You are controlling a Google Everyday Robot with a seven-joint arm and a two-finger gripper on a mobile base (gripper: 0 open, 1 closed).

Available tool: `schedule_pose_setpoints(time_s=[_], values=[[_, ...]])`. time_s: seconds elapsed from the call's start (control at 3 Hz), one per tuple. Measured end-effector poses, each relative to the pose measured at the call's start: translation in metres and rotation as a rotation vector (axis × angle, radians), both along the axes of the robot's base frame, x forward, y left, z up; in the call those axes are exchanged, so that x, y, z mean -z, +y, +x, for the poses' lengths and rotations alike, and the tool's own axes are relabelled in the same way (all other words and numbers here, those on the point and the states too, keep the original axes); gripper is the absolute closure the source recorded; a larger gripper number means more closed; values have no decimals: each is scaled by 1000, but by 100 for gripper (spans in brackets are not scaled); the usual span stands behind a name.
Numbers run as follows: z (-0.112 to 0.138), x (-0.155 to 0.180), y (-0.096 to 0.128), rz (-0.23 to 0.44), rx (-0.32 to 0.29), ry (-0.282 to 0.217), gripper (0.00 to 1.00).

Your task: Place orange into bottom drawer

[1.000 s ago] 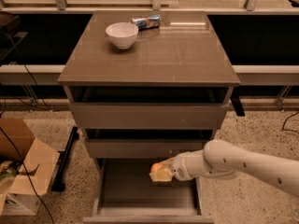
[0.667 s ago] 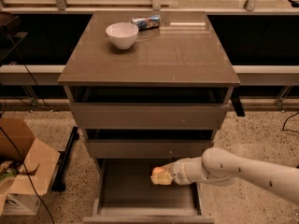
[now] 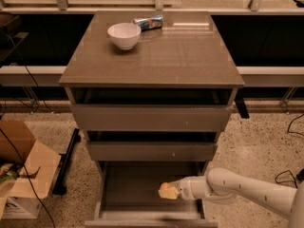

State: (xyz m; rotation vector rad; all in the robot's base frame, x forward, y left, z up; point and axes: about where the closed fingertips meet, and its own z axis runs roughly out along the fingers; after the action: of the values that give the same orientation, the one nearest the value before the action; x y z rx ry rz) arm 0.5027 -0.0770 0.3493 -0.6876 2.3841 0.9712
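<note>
The orange [image 3: 164,186] is small and round, held at the tip of my gripper [image 3: 167,192] over the open bottom drawer [image 3: 137,184]. The white arm reaches in from the lower right, and the gripper sits low above the right part of the drawer's flat floor. The fingers are shut on the orange. The drawer is pulled out below two shallower grey-fronted drawers, its low front edge [image 3: 147,221] near the bottom of the view.
A white bowl [image 3: 124,35] and a crushed blue-silver can [image 3: 148,22] stand at the back of the cabinet top [image 3: 190,56]. An open cardboard box [image 3: 21,167] sits on the speckled floor at the left. Cables lie on the floor at both sides.
The gripper with the orange has moved down and slightly right, lower into the bottom drawer's opening. The bowl and can have not moved.
</note>
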Motion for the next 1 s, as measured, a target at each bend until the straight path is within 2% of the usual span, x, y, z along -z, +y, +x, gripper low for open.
schedule_pose_setpoints(time_s=[0.33, 0.67, 1.0], values=[[0, 9, 3, 5, 8, 4, 100], [13, 35, 9, 12, 54, -13, 100], [31, 92, 25, 4, 111, -26, 97]])
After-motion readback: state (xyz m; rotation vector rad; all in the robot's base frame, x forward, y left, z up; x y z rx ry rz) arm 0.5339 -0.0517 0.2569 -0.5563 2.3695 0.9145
